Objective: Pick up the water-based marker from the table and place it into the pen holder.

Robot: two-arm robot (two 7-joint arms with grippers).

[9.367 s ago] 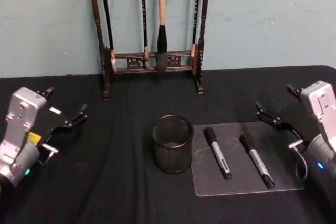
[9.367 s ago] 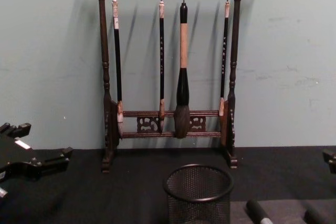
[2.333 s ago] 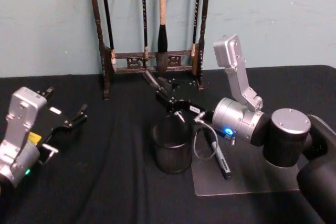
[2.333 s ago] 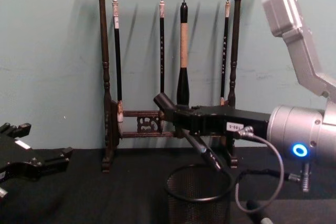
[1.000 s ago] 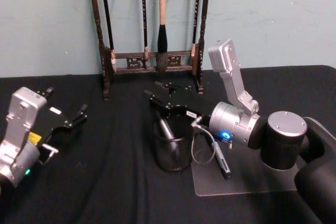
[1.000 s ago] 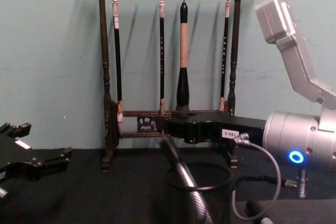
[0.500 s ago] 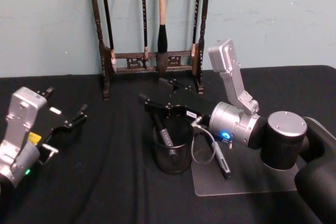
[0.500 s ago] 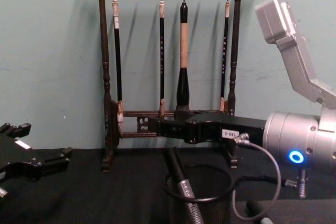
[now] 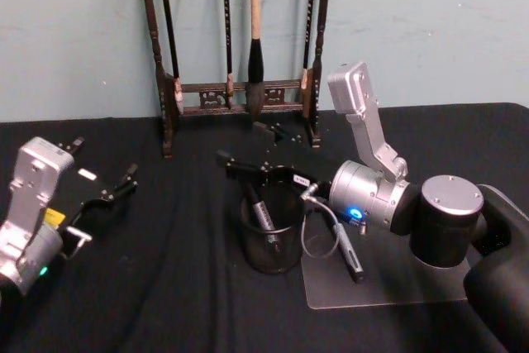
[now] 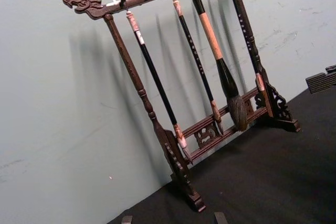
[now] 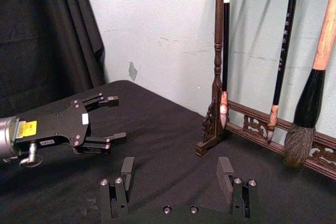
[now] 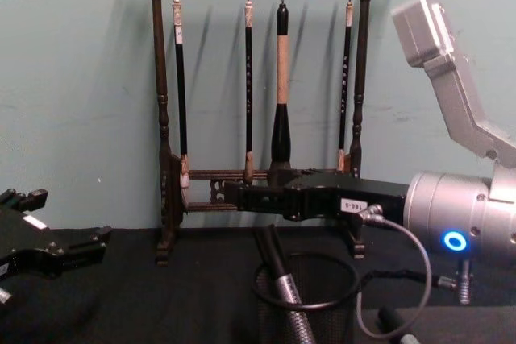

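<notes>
The pen holder (image 9: 285,262), a black mesh cup, stands mid-table, and its rim (image 12: 343,294) shows low in the chest view. A dark water-based marker (image 9: 263,214) leans inside it, its upper end sticking out over the rim (image 12: 274,259). My right gripper (image 9: 252,148) hovers just above the cup, open, with nothing between its fingers (image 11: 126,167). My left gripper (image 9: 106,192) rests open at the table's left side (image 12: 72,251).
Another marker (image 9: 345,250) lies on the paler grey patch (image 9: 397,283) right of the cup, partly under my right arm. A tall dark wooden brush rack (image 9: 240,97) with several hanging brushes stands at the back (image 12: 266,191), just beyond the right gripper.
The right gripper has let go of the marker and spread its fingers, rising slightly above the cup. The marker has settled leaning inside. The left arm has not moved.
</notes>
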